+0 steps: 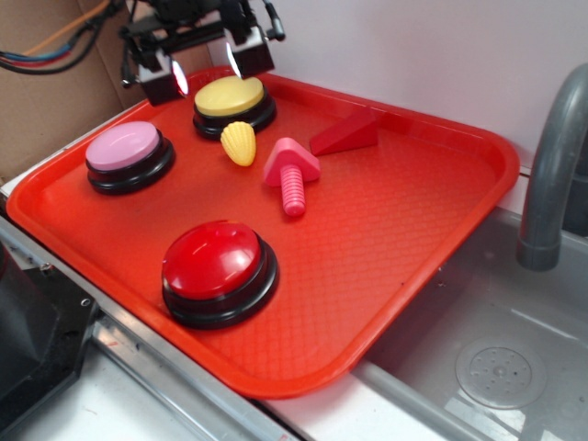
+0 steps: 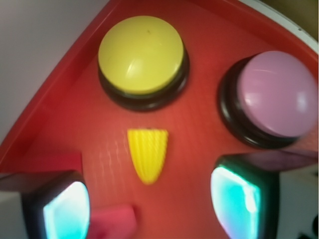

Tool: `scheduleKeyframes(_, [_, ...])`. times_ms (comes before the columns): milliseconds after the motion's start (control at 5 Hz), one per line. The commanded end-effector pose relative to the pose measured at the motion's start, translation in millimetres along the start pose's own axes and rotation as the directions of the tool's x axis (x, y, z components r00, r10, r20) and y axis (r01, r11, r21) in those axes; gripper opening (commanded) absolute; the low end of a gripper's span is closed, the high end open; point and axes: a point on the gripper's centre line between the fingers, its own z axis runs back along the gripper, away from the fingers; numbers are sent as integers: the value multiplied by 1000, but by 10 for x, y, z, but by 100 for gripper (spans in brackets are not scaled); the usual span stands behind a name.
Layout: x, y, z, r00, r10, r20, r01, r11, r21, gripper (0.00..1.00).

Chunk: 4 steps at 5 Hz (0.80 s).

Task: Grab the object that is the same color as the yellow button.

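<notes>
A small yellow ribbed corn-shaped object (image 1: 239, 143) (image 2: 148, 154) lies on the red tray (image 1: 395, 239), just in front of the yellow button (image 1: 230, 96) (image 2: 140, 55). My gripper (image 1: 204, 72) (image 2: 149, 201) hovers open above the tray's back edge, over the yellow button. In the wrist view the object sits ahead of the gap between the two fingers, apart from both, with nothing between them.
A pink button (image 1: 125, 147) (image 2: 274, 94) stands at the tray's left, a red button (image 1: 217, 261) at its front. A pink mushroom-shaped bolt (image 1: 290, 173) and a red wedge (image 1: 346, 134) lie right of the object. A sink with a grey faucet (image 1: 551, 175) is at right.
</notes>
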Motion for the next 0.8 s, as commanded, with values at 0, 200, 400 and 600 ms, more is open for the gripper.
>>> scheduleKeyframes(0, [104,-20,-306,999,22,28,-22,1000,11,100])
scheduleKeyframes(200, [93,12,-403,999,11,30,-12,1000,19,100])
scheduleKeyframes(400, [117,36,-529,999,33,41,-34,999,29,100])
scheduleKeyframes(600, [105,56,-607,998,62,19,-62,998,-5,100])
